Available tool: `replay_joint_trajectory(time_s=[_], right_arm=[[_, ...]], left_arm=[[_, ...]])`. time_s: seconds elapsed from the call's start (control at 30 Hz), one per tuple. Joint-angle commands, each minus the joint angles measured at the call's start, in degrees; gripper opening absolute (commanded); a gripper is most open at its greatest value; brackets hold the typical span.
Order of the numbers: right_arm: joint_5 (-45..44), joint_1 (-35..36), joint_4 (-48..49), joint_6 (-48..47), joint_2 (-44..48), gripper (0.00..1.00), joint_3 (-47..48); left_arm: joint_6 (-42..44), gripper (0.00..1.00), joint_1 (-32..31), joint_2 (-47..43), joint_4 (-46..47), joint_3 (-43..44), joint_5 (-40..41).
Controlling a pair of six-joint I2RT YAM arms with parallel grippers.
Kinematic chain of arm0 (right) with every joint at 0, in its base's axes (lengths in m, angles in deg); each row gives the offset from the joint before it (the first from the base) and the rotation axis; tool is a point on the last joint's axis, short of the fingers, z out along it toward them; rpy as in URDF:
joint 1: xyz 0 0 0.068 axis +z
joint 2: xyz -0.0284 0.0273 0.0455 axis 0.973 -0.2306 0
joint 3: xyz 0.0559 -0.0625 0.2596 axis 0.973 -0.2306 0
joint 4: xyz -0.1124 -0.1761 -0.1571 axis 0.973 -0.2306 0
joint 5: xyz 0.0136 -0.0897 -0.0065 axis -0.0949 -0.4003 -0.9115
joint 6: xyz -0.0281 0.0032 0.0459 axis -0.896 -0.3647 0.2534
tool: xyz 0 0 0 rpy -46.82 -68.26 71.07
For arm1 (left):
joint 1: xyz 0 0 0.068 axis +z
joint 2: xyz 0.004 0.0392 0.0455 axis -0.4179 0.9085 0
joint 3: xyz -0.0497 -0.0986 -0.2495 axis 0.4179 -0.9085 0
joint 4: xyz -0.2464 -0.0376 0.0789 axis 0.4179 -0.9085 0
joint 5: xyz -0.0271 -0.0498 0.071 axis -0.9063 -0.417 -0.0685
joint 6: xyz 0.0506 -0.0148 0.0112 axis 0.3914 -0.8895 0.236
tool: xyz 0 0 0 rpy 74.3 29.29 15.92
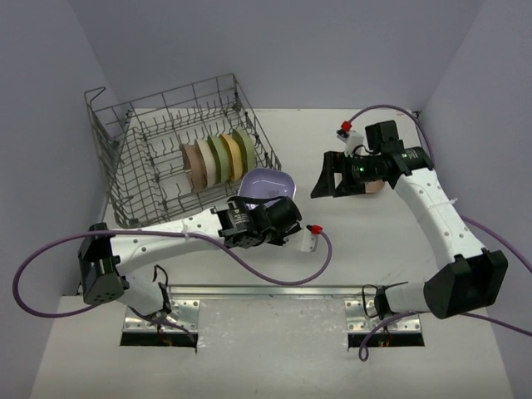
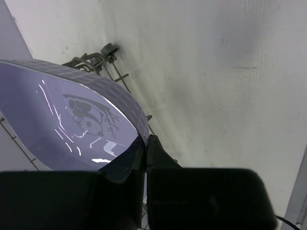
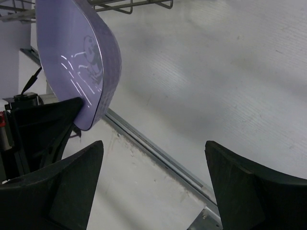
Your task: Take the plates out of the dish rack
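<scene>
Soft, even overhead light fills the top view, which is sharp throughout, with only faint shadows beneath the large grey wire dish rack (image 1: 125, 166) on the white table (image 1: 357, 258). Both wrist views are dimmer. White glare streaks cross the glossy lavender rounded-square plastic plate (image 2: 72, 120), and the black gripper fingers (image 3: 48, 191) nearest the lens are blurred, featureless silhouettes.

White table (image 1: 366, 258) between plain pale grey walls (image 1: 332, 50), under soft even light.
</scene>
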State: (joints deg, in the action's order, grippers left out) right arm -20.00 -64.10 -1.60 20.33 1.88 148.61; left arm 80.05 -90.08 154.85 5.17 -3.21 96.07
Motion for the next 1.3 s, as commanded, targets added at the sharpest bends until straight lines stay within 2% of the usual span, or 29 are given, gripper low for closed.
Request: replay_joint_trajectory(time_s=[0.0, 0.1, 0.3, 0.53, 0.67, 0.9, 1.03, 1.1, 1.13, 1.2, 1.23, 1.27], right_arm=[[0.93, 1.62, 6.57, -2.60, 1.20, 0.84, 4.19], [1.78, 3.31, 5.25, -8.01, 0.06, 0.80, 8.01], [-1.23, 11.69, -1.38, -18.48, -2.93, 0.78, 11.61], [-4.47, 16.10, -5.13, -20.92, -7.41, 0.74, 11.88], [-8.05, 18.52, -4.46, -21.90, -8.78, 0.66, 11.83], [-10.14, 19.51, -5.09, -24.47, -8.65, 0.45, 9.07], [-8.94, 19.52, -5.83, -25.15, -8.87, 0.42, 8.89], [-8.93, 19.52, -5.67, -25.23, -9.48, 0.30, 8.97], [-8.87, 19.52, -5.75, -25.23, -9.52, 0.30, 9.06], [-9.03, 19.52, -5.68, -25.01, -10.08, 0.11, 9.46], [-9.16, 19.52, -5.56, -24.84, -10.21, 0.01, 9.50], [-9.57, 19.52, -5.27, -24.42, -10.08, 0.00, 9.46]], left_arm=[[2.56, 0.00, -3.52, -4.56, 4.18, -3.24, 2.30], [3.40, 0.00, -4.50, -5.59, 3.17, -3.83, 0.81], [8.03, 0.00, -6.75, -6.24, 3.05, -4.02, -0.45], [12.60, 0.00, -10.05, -6.69, 4.80, -6.59, 2.59], [16.66, 0.00, -12.30, -7.69, 6.24, -9.29, 5.18], [17.15, 0.00, -12.49, -7.73, 6.76, -9.04, 5.55], [17.29, 0.00, -12.50, -7.83, 7.30, -9.13, 5.48], [17.90, 0.00, -12.57, -7.83, 7.60, -9.13, 5.63], [18.16, 0.00, -12.59, -7.82, 7.62, -9.19, 5.72], [18.38, 0.01, -12.63, -7.87, 7.87, -9.34, 6.33], [18.33, 0.04, -12.77, -7.82, 8.04, -9.39, 6.78], [17.79, 0.16, -12.85, -7.78, 7.92, -9.52, 7.74]])
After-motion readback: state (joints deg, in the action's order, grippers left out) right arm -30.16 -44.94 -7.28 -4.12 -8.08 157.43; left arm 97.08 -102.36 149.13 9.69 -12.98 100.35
